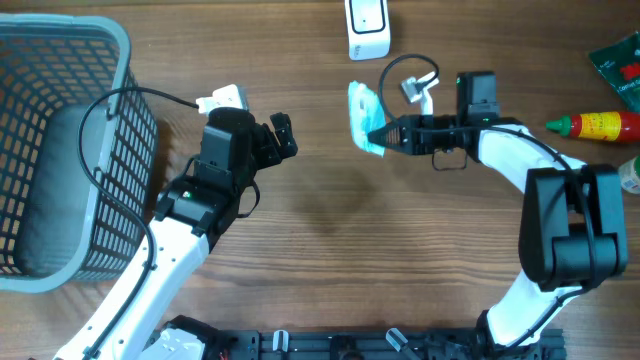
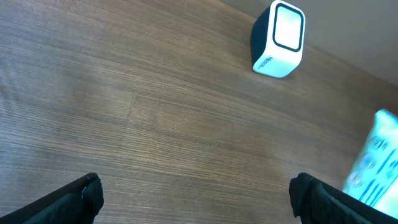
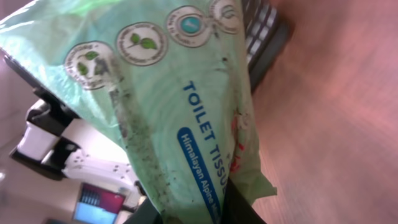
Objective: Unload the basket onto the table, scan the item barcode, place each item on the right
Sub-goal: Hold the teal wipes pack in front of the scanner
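Right gripper (image 1: 380, 134): its jaws are pressed onto a lower corner of a pale green pack (image 1: 364, 117), which is pinched between them. The arm is extended leftward across the surface (image 1: 330, 230) from the right side.

Pack: it is held near the middle of the far half of the surface, just short of the scanner (image 1: 367, 28) and apart from it. In the right wrist view the pack (image 3: 174, 93) fills most of the frame, tilted, and the words "TOILET TISSUE" and a row of round emblems are seen on its face. Whether it touches the surface cannot be told from overhead.

Scanner: a white unit with a pale, dark-outlined front is stood at the far edge. In the left wrist view it (image 2: 280, 37) is seen upright, with the blurred edge of the pack (image 2: 376, 162) at the right border.

Left gripper (image 1: 283, 135): its jaws are spread wide and nothing is held between them; only bare wood is seen between the two fingertips (image 2: 87, 194). It is positioned left of the pack, well apart from it.

Other items: a grey basket (image 1: 122, 60) is placed at the left edge. A red bottle (image 1: 600, 125) is laid on its side at the right edge, with a green packet (image 1: 620, 60) beyond it.
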### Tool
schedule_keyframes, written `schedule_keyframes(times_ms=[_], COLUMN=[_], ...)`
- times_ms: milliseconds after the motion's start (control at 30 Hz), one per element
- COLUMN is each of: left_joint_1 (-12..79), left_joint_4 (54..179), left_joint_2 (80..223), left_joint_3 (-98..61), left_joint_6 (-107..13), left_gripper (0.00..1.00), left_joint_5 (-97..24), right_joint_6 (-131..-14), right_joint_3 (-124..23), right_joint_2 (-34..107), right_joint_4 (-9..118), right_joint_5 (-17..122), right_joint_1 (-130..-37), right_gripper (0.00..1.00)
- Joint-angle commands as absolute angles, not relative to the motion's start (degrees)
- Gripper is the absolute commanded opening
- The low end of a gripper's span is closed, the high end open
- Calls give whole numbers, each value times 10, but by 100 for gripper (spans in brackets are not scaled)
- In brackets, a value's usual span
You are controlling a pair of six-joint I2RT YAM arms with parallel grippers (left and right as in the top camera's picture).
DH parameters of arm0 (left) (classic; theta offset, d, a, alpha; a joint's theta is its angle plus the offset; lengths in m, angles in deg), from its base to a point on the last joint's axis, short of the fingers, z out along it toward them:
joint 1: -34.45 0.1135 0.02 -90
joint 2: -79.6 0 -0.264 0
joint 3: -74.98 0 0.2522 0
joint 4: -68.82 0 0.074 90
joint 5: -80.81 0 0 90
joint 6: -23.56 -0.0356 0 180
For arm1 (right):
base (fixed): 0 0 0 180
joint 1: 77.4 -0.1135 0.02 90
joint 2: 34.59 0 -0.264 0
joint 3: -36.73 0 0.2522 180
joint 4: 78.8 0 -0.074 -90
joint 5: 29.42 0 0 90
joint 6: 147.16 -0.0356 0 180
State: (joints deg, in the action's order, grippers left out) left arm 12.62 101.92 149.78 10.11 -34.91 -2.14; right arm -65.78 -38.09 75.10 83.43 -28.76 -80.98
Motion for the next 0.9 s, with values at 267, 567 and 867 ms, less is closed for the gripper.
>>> schedule_keyframes(times_ms=[267,567,867], left_joint_1=[123,123,123], left_joint_4=[1018,1017,1018], left_joint_2=[1497,1497,1497], left_joint_3=[97,97,97], left_joint_6=[-361,-360,-360], left_gripper=[100,100,100], left_joint_5=[-14,-14,-14], right_joint_6=[-916,-682,-542], right_joint_3=[-384,-385,-405], right_joint_2=[749,733,579], right_joint_4=[1190,916,633], right_joint_5=[-243,-79,221], right_joint_1=[-780,-769,-774], right_gripper=[5,5,5])
